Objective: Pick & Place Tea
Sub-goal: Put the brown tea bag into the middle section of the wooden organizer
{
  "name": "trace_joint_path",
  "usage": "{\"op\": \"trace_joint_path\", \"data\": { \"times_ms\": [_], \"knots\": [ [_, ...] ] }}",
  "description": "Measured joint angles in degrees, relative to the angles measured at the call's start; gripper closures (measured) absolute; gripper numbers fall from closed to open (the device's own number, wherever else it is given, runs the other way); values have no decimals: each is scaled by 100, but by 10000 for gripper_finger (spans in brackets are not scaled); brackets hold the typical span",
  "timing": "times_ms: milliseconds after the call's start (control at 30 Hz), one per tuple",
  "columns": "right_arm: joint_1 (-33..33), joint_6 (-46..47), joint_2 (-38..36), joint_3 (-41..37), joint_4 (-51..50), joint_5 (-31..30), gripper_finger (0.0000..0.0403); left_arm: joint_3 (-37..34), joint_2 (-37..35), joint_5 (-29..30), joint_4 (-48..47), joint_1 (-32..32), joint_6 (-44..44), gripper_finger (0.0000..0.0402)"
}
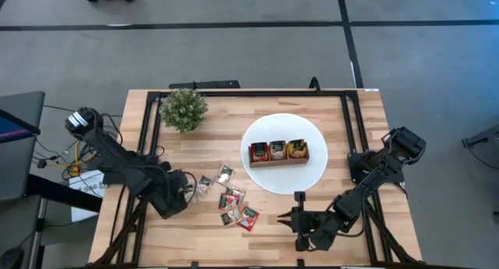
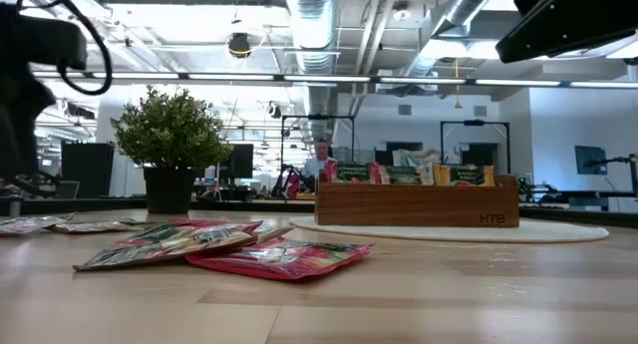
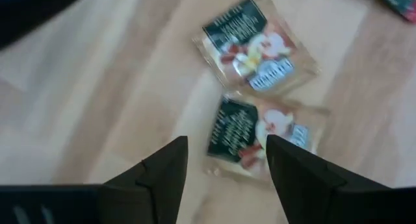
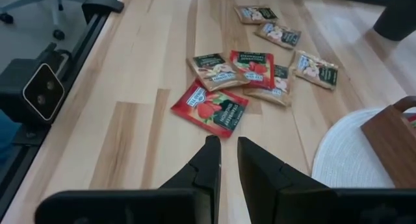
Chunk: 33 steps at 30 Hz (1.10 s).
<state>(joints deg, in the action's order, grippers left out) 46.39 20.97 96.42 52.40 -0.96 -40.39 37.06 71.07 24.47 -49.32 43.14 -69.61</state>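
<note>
Several small flat tea sachets (image 1: 232,199) lie loose on the wooden table, between the arms and near its front; most are pale with dark labels, some red. My left gripper (image 3: 227,162) is open above two of the pale sachets, its fingers either side of the nearer one (image 3: 260,136). In the high view that gripper (image 1: 189,189) is at the left end of the scatter. My right gripper (image 4: 227,156) hovers shut and empty just right of a red sachet (image 4: 211,108), near the front edge (image 1: 284,217). More sachets stand in a brown wooden tray (image 1: 278,152).
The tray stands on a round white plate (image 1: 308,175) right of the table's middle. A small green bushy plant (image 1: 184,109) in a dark pot stands at the far left. Black frame rails (image 1: 148,129) run along the table's left, far and right sides.
</note>
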Motion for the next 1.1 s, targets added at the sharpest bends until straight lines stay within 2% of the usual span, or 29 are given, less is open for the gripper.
{"op": "trace_joint_path", "data": {
  "times_ms": [100,200,333,467,667,833,967,1100],
  "knots": [
    [0,3,2,0,21,5,360,-465,-522,-129,488,73,-81,200],
    [0,3,2,0,21,9,360,-834,-775,-127,512,78,-161,199],
    [-1,5,2,0,19,13,360,-1105,-778,-52,644,74,-449,199],
    [-4,5,2,0,21,12,360,-1191,-776,-355,818,85,-197,199],
    [-4,7,2,0,21,13,360,-1191,-689,-275,1368,67,219,200],
    [-4,7,2,0,21,12,360,-1346,-612,-183,1563,33,148,206],
    [11,9,2,0,21,58,360,-1661,-619,-313,2340,35,179,225],
    [9,10,2,0,23,149,360,-1812,-623,-219,2609,35,170,270]
  ]
}}
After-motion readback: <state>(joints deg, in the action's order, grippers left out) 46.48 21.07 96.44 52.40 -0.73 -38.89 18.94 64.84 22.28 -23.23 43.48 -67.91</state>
